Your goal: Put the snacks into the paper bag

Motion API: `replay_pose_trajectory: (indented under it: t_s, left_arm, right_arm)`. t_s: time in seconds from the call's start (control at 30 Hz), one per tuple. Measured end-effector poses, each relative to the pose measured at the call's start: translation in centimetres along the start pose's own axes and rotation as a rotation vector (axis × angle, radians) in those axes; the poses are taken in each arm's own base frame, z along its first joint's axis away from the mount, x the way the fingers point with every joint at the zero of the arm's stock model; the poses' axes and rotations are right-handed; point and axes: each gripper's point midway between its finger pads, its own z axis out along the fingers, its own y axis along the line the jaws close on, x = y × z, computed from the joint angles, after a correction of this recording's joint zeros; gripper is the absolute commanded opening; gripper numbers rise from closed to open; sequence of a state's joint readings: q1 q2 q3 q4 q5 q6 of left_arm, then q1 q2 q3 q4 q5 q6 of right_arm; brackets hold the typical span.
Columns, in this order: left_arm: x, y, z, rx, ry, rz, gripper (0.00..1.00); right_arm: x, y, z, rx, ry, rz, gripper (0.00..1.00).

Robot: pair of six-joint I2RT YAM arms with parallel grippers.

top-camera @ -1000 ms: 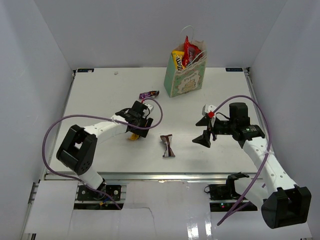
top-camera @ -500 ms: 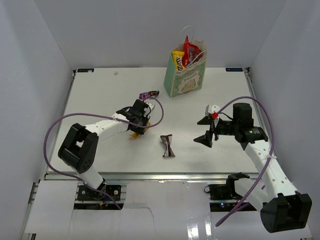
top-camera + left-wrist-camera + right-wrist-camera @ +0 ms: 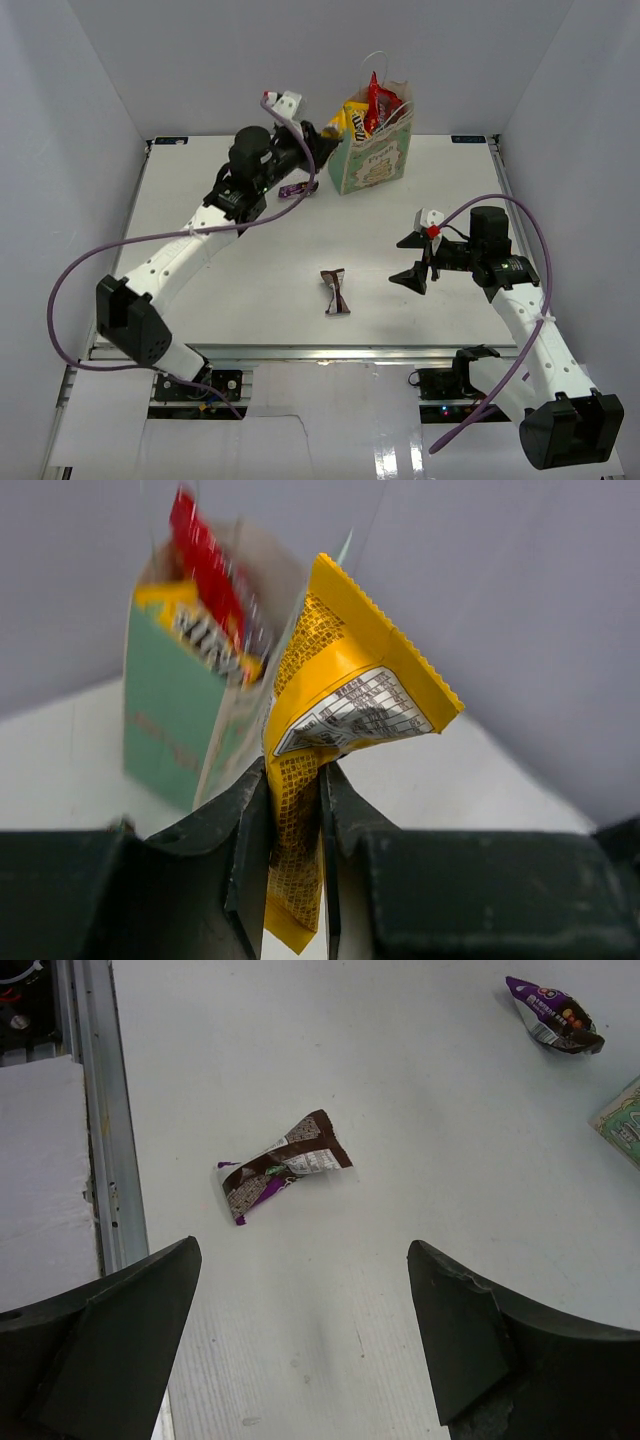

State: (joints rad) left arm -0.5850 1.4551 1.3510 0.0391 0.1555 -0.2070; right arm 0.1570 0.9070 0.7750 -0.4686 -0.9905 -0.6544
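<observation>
One yellow candy packet (image 3: 345, 680) is clamped by its middle in the left tool (image 3: 295, 780). It is raised just beside the mouth of the paper bag (image 3: 160, 710), near the far edge of the counter (image 3: 200, 200). Its long axis runs across the jaws, an end sticking out on either side. Centre it over the opening before releasing, and avoid nudging the rim. The right tool (image 3: 300, 1250) hangs released.

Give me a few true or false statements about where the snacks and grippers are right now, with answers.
1. The left gripper grips a yellow candy packet. True.
2. The brown-white bar wrapper is inside the mint-green paper bag. False: it lies on the white table.
3. The right gripper is open and empty. True.
4. The small purple wrapper sits in the right gripper. False: it lies on the table.
5. A red chip bag pokes from the bag's top. True.
</observation>
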Motion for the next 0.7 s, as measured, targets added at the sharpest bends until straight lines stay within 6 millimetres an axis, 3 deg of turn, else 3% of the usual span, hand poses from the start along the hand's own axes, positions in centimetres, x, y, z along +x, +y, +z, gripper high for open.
replay_pose_trajectory:
  t_s: [0.1, 0.2, 0.3, 0.43, 0.6, 0.7]
  left_arm:
    - [-5.3, -1.0, 4.0, 0.055, -0.166, -0.033, 0.26]
    - [-6.7, -0.9, 8.1, 0.083, -0.251, -0.101, 0.23]
    - [-6.0, 0.1, 12.8, 0.081, -0.282, -0.178, 0.23]
    - [-3.0, 1.7, 17.8, 0.060, -0.282, -0.263, 0.23]
    - [0.5, 3.4, 21.3, 0.032, -0.272, -0.318, 0.24]
    - [1.9, 4.2, 21.9, 0.000, -0.259, -0.330, 0.43]
  right_arm:
    - [0.0, 0.0, 0.0, 0.001, 0.000, 0.001, 0.89]
    - [0.0, 0.0, 0.0, 0.000, 0.000, 0.001, 0.90]
    - [0.2, -0.1, -0.1, 0.005, 0.001, 0.005, 0.89]
    - [0.2, -0.1, -0.1, 0.006, 0.002, 0.009, 0.90]
    - [0.2, -0.2, -0.1, 0.008, 0.000, 0.008, 0.90]
    - [0.3, -0.2, -0.1, 0.010, 0.001, 0.011, 0.90]
